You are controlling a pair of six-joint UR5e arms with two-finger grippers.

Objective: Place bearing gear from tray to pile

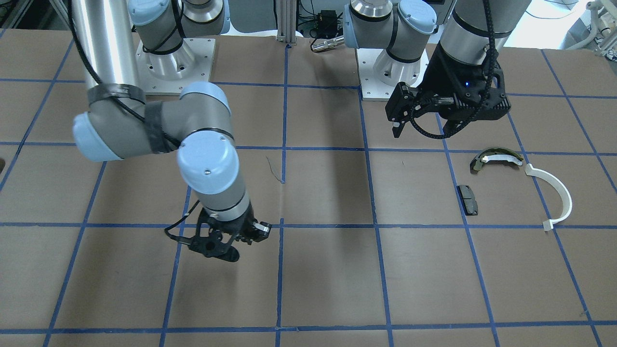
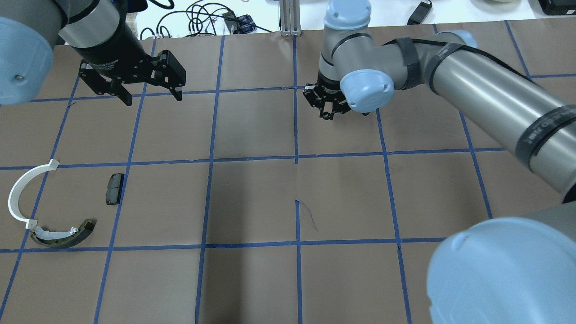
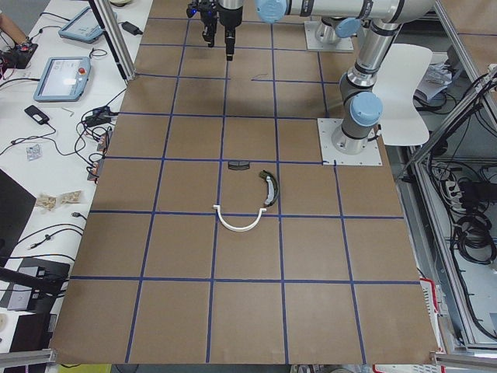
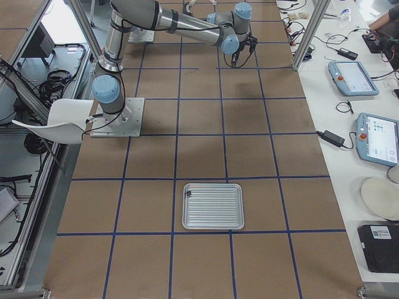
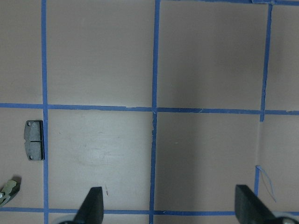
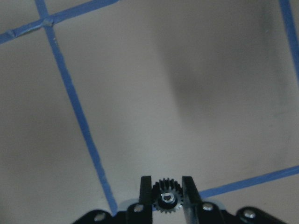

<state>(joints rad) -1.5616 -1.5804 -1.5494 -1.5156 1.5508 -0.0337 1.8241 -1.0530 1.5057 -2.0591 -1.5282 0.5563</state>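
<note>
My right gripper (image 2: 327, 112) is shut on a small black toothed bearing gear (image 6: 166, 198) and holds it above the paper near the table's middle; it also shows in the front view (image 1: 226, 250). The pile lies at the table's left end: a white curved arc (image 2: 22, 193), an olive-and-white brake shoe (image 2: 63, 236) and a black pad (image 2: 114, 188). My left gripper (image 2: 150, 96) is wide open and empty, raised beyond the pile. Its wrist view shows the pad (image 5: 35, 140) at the lower left. The metal tray (image 4: 212, 206) lies at the table's right end.
The table is covered in brown paper with a blue tape grid (image 2: 297, 157). One small dark part (image 4: 189, 194) sits in the tray's corner. Tablets and cables lie on the side table beyond the far edge (image 4: 352, 75). The arm bases stand at the robot's side (image 1: 173, 62).
</note>
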